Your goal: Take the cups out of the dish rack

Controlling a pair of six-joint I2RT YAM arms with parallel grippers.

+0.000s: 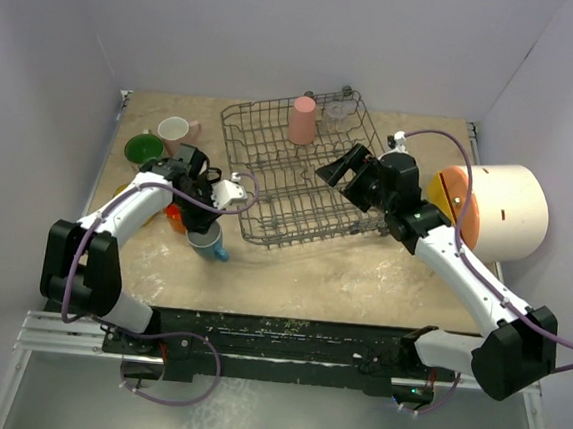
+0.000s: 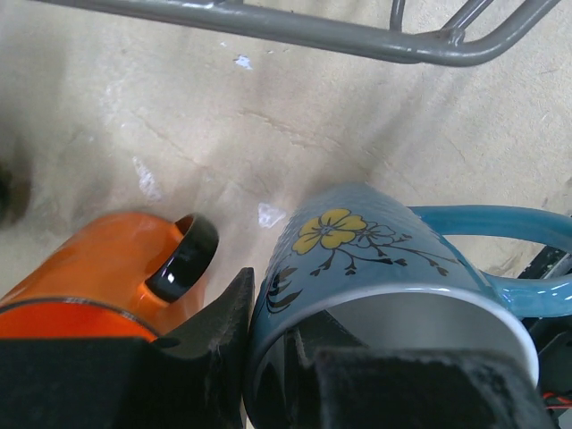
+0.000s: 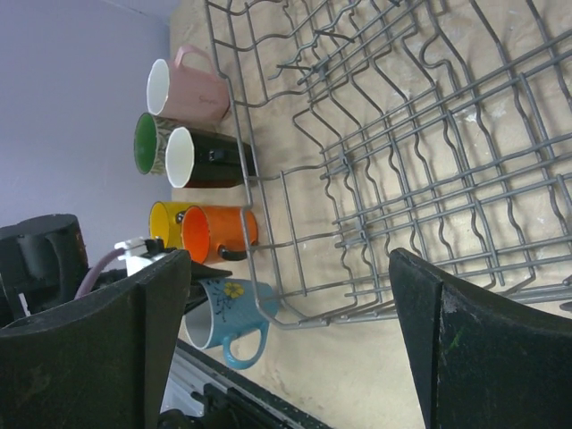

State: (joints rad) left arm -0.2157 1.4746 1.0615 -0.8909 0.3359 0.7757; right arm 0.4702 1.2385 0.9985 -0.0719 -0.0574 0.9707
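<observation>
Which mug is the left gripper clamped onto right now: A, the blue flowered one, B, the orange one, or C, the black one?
A: the left gripper straddles the rim of the blue flowered mug, one finger inside and one outside, while the orange mug lies beside it.

blue mug [image 2: 375, 241] half behind jaws, glass [image 1: 338, 109] indistinct

Tan table [image 1: 361, 276], my side at 6. Dish rack [image 1: 269, 188] sits centre, toward 12. At 9, left of the rack: pale pink mug [image 1: 176, 130], green-inside mug [image 1: 144, 148], black mug [image 3: 210, 158], yellow mug [image 3: 165, 221] and orange mug [image 3: 223, 228]. Blue mug [image 1: 207, 241] at 8, near the rack corner. White cylinder [image 1: 508, 212] lies at 3.
</observation>
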